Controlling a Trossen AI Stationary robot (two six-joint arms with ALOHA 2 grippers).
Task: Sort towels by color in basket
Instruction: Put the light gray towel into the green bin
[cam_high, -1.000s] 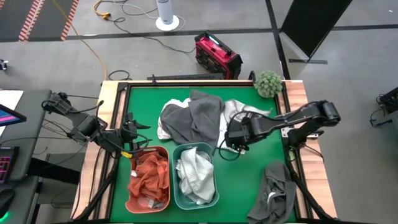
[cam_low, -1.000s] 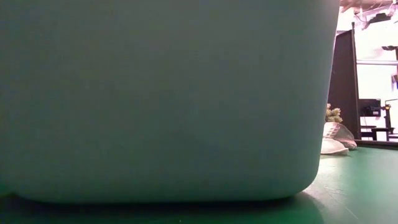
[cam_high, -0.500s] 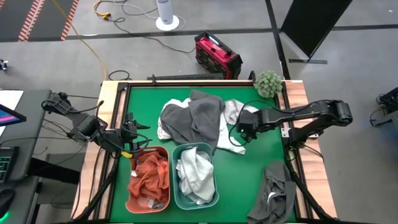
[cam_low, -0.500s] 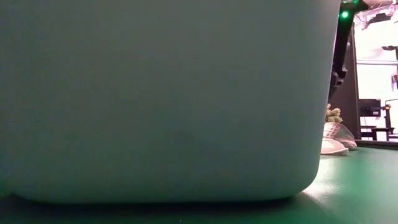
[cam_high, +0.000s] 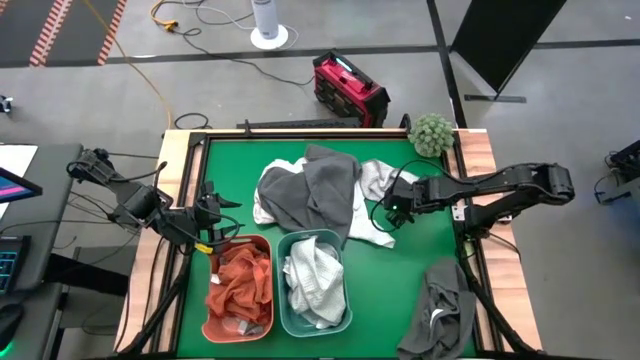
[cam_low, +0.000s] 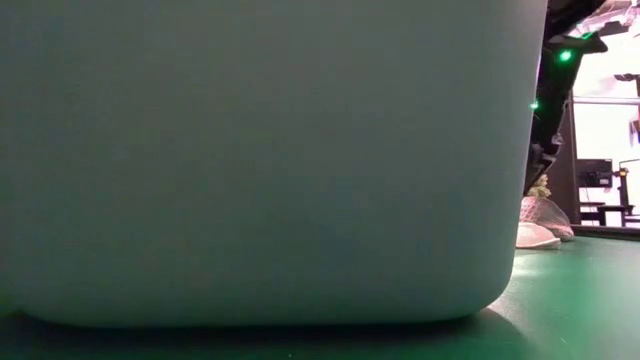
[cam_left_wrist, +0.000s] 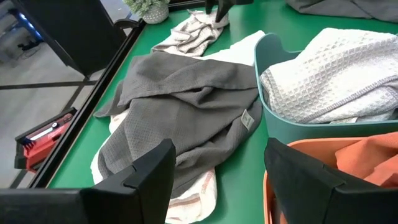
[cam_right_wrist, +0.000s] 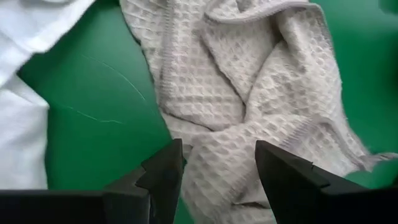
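Two baskets sit side by side at the near edge of the green surface (cam_high: 400, 290): an orange basket (cam_high: 210, 325) filled with rust-orange towels (cam_high: 240, 282), and just beside it a teal basket (cam_high: 347, 318) holding light waffle-weave towels (cam_high: 314, 282). In the low view the teal basket's wall (cam_low: 260, 160) fills nearly the whole picture. Behind the baskets, in the middle of the surface, lies a heap of dark grey towels (cam_high: 310, 190) spread over a white towel (cam_high: 362, 222). A light grey waffle towel (cam_high: 377, 178) lies crumpled at the heap's far right side, near a round green potted plant (cam_high: 431, 133) at the far right corner. Another dark grey towel (cam_high: 445, 305) is bunched at the near right edge. The right hand (cam_high: 397, 210) is low over the light grey waffle towel (cam_right_wrist: 249, 93), its fingers (cam_right_wrist: 165, 174) spread apart with the cloth lying between them, not pinched; whether the tips touch it is not clear. The left hand (cam_high: 208, 215) waits at the left side of the surface beside the orange basket, fingers (cam_left_wrist: 149, 177) spread and holding nothing.
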